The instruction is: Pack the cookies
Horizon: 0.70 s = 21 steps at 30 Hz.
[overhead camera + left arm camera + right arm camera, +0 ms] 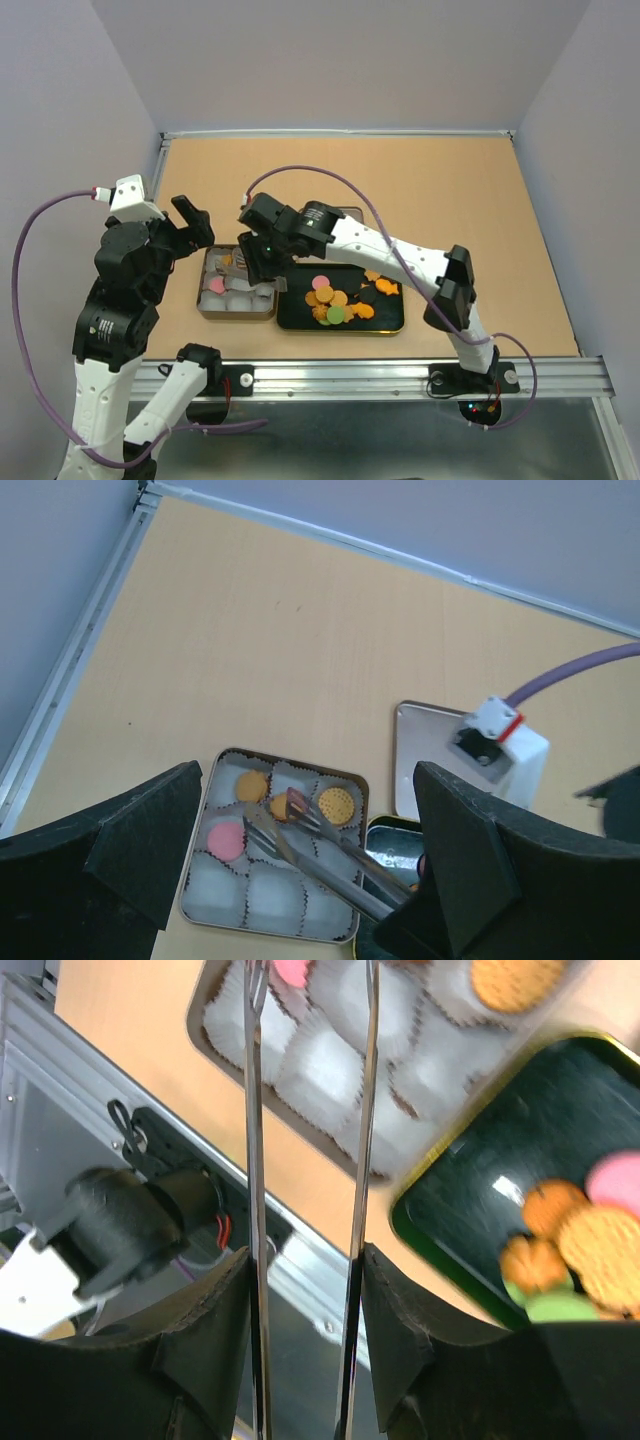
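The right gripper (305, 1290) pinches metal tongs (253, 1160), whose tips sit over the tin (300, 763) at lower centre, spread open and holding no cookie. The left gripper (305, 855) is spread wide. Most cookies (338, 300) wait in the black tray (292, 315). Next: drop it into an empty cup.

The cookies (338, 300) are orange, tan, green and pink, heaped on a glossy black tray (292, 316) with a yellow rim. The tin (238, 315) is silver, lined with white pleated paper cups (275, 900). The tongs (360, 885) are bare silver metal, the worktop (430, 190) plain tan, the cables (580, 668) purple.
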Tool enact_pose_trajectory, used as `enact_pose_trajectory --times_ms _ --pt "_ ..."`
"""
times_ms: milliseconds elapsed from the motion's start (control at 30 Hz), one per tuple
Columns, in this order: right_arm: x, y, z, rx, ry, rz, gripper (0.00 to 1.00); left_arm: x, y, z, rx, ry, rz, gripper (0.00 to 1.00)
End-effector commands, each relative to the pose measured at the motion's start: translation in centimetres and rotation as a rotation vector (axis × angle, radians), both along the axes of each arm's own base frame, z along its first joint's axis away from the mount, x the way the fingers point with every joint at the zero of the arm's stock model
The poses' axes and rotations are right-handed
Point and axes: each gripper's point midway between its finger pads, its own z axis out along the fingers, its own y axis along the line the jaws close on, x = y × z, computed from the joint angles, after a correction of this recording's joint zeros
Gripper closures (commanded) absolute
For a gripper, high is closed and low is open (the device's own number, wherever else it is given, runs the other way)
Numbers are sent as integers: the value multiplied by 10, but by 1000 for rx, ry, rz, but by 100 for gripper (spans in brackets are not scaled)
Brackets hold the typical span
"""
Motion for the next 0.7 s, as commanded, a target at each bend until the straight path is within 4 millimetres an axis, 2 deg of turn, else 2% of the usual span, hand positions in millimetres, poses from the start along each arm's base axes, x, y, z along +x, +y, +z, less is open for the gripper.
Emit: enact_pose_trajectory --times_ms 0,133,167,267,300,400,533,667 --pt "6 -34 61 94 -97 -100 50 5 -4 17 -4 -56 -21 1" --pt "-5 -74 56 51 -84 -174 50 8 -9 16 -17 -54 -39 1" --pt "-11 -91 53 38 -77 -187 50 9 -10 16 -19 -54 -42 1" --pt "-20 -117 38 -17 -60 -226 50 11 -15 12 -25 -43 -64 1" --pt "-26 -134 27 -64 -44 -238 50 12 -17 9 -28 -39 -69 1" --pt "-34 -160 8 -163 -30 -254 50 13 -22 6 -40 -31 -92 1" --pt "-35 -178 -3 -243 -41 -270 51 14 -28 -2 -53 -11 -116 1" --pt "-31 -186 -4 -297 -59 -288 51 14 -30 -2 -60 -10 -127 1"
